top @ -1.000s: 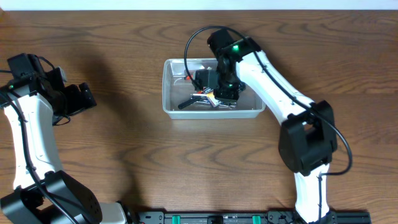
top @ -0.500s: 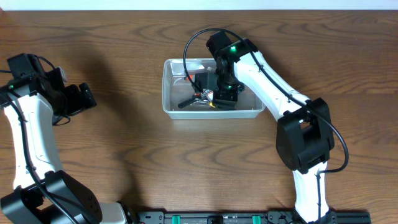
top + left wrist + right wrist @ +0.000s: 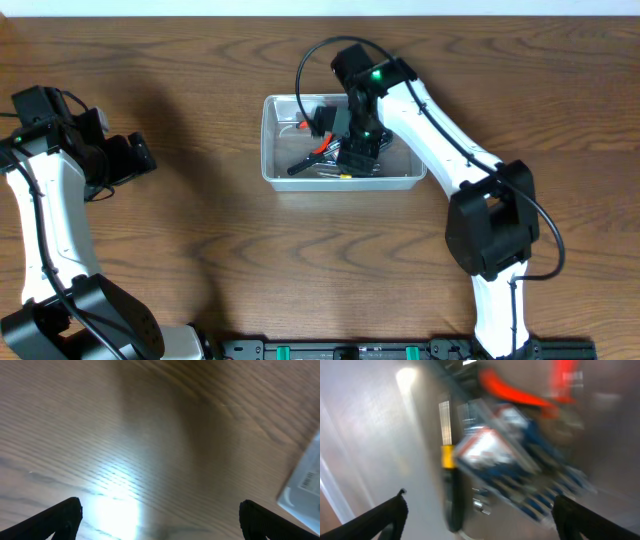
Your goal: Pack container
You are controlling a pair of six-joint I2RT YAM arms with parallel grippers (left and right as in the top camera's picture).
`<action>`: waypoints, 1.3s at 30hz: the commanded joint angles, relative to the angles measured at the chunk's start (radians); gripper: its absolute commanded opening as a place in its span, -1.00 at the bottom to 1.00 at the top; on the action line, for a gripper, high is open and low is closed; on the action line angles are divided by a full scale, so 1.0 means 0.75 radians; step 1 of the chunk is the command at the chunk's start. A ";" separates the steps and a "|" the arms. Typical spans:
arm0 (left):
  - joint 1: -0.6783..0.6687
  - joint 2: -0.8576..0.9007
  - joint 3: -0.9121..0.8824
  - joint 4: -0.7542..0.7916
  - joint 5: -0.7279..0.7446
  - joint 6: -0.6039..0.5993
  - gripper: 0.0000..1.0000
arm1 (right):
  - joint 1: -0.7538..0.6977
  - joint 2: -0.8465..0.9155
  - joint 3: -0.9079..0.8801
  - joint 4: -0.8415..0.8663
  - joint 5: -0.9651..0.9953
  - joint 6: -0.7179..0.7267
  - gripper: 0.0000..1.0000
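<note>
Right end effector [image 3: 357, 157] newly spread above container [image 3: 284, 181], left end effector [image 3: 143, 158] wide, aside

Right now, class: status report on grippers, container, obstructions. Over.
Left gripper open, empty. Right gripper open over container. Blue case and tools inside. No obstruction seen.

Your right gripper [image 3: 480, 510] has let go. Its jaws were pinched together a second ago and now stand wide apart. The blue case [image 3: 515, 467] now lies loose between the fingers [image 3: 382, 520], touching neither one, down inside the container [image 3: 272, 172]. The gripper has also shifted slightly over the container since then.
</note>
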 commanded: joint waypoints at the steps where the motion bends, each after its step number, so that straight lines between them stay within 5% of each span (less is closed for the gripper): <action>1: -0.040 -0.019 0.004 -0.001 0.065 0.016 0.97 | -0.034 -0.163 0.159 0.035 0.179 0.332 0.98; 7: -0.315 -0.083 0.005 0.089 -0.181 0.057 0.97 | -0.313 -0.275 0.339 0.092 0.161 0.798 0.99; 14: -0.599 -0.057 0.005 0.127 -0.203 0.134 0.97 | -0.713 -0.306 0.338 0.025 0.096 0.952 0.84; 19: -0.628 -0.087 0.005 0.077 -0.203 0.105 0.97 | -0.896 -0.309 0.304 -0.080 -0.089 1.010 0.51; 25: -0.675 -0.222 -0.034 0.046 -0.170 0.073 0.97 | -0.987 -0.355 0.203 -0.171 -0.091 1.032 0.50; 32: -0.802 -0.516 -0.293 0.115 -0.174 0.051 0.97 | -0.979 -0.703 -0.328 0.060 -0.078 1.033 0.50; 36: -0.858 -0.751 -0.450 0.184 -0.180 0.022 0.97 | -0.937 -1.057 -0.781 0.337 -0.070 1.031 0.92; 39: -0.906 -0.942 -0.525 0.193 -0.342 -0.065 0.97 | -0.867 -1.368 -1.098 0.507 -0.014 1.049 0.99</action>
